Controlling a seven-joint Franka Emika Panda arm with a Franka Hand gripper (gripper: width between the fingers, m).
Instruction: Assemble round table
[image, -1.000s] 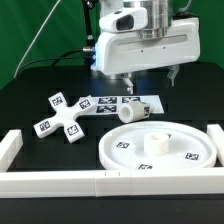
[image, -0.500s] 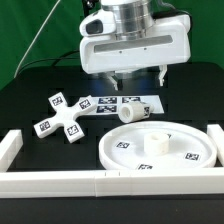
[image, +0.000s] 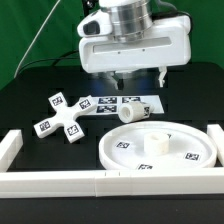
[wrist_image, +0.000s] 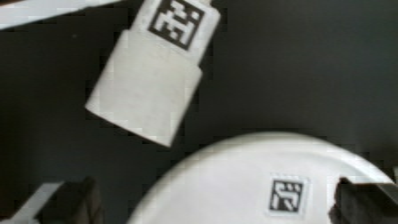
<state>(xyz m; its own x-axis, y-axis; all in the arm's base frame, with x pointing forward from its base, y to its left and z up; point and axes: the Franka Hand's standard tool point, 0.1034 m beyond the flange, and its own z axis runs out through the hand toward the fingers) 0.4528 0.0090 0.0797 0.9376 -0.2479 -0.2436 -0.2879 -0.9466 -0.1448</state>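
Note:
The round disc (image: 185, 150) with its central hub (image: 155, 140) lies flat at the front right of the exterior view. The short leg (image: 130, 114) lies on its side just behind it, beside the marker board. The cross-shaped base (image: 62, 117) lies to the exterior view's left. My gripper (image: 141, 77) hangs high above the marker board and the leg, open and empty. In the wrist view my dark fingertips (wrist_image: 64, 200) stand wide apart over a white rounded part with a tag (wrist_image: 249, 170). That part is the disc.
The marker board (image: 118, 102) lies behind the leg and shows as a white strip in the wrist view (wrist_image: 151, 85). The long white rail frame (image: 90, 182) runs along the front, with ends at the left (image: 10, 148) and right (image: 215, 132).
My gripper has shifted toward the exterior view's left over the last second. The parts on the table have not moved.

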